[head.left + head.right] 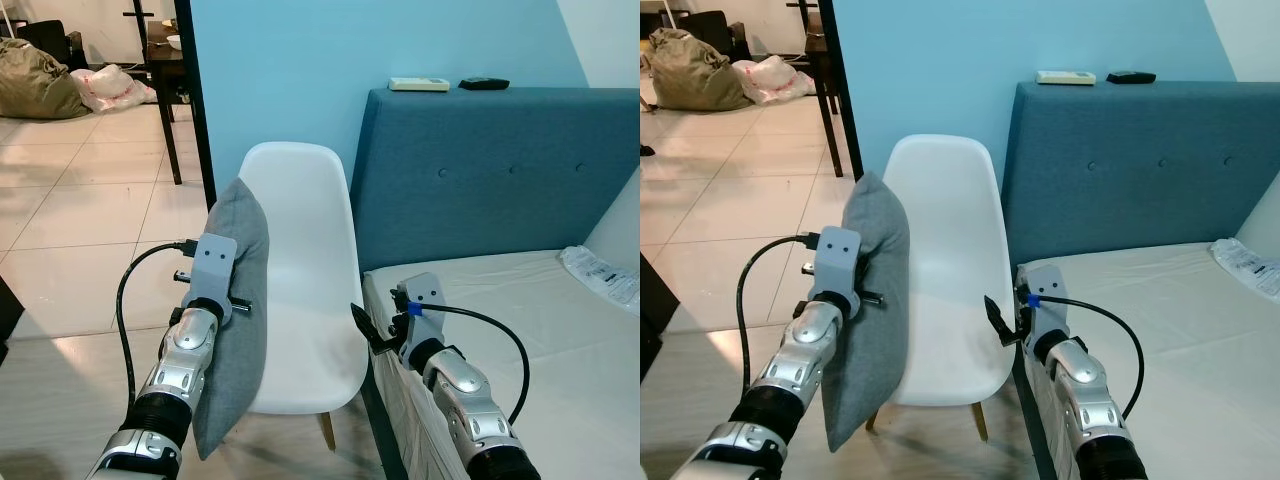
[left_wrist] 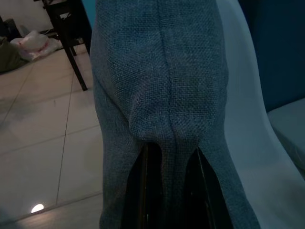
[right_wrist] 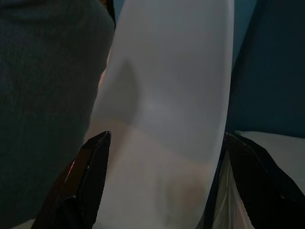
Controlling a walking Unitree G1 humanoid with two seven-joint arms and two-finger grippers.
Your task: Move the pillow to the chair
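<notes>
While gripped along its seamed edge, hangs on end at the left rim of the white moulded plastic chair (image 1: 305,290): a grey woven-fabric pillow (image 1: 232,320), lower corner drooping below seat level, not yet resting on the seat. Clamped on that seam by the left gripper (image 2: 169,157), black fingers (image 2: 143,186) pinching a fold of cloth that bunches between them in the left wrist view. Held upright like this, probably, so that the slack bulk hangs free and can be swung sideways over the seat rather than dragged across the rim.

Poised at the opposite side of the chair, the right gripper (image 3: 167,176), fingers spread wide and holding nothing; in the right wrist view one black finger (image 3: 90,167) sits toward the pillow side and the other toward the bed, with the white chair back between them further off. Likely kept open and close as a support, ready to steady the pillow or the chair.

Standing tight against the bed with a teal button-tufted upholstered headboard (image 1: 500,170) and a pale bare mattress (image 1: 520,320): the chair, seat unoccupied. Judged near the end: remaining, a short carry rightward, a lowering onto the seat, then release. Main risk: soft pillow flopping off the front edge if let go too far left.
</notes>
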